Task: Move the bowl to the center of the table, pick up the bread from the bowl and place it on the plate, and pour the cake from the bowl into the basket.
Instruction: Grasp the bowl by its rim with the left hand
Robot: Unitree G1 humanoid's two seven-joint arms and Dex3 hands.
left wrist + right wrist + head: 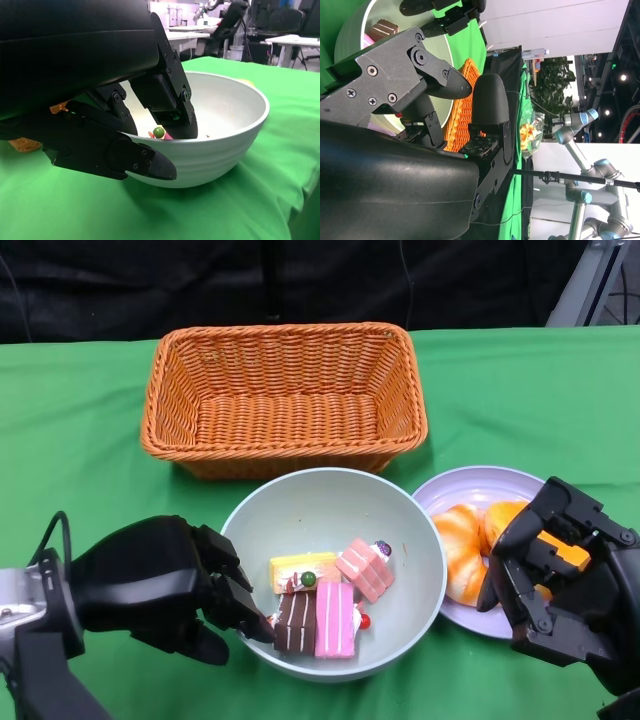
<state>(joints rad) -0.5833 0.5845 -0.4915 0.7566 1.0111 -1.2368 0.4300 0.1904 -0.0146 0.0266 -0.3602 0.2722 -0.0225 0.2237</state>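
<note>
Bread (470, 545) lay on the plate (450, 495) beside the bowl (405, 615) — cake (325, 605) unpoured. Left hand (165, 585) pinched the bowl's rim; right hand (560, 580) spread, holding nothing.

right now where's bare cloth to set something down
Bare cloth left of the basket, right of it above the plate, and along the front edge. Crowded around the bowl, between both hands and basket.
</note>
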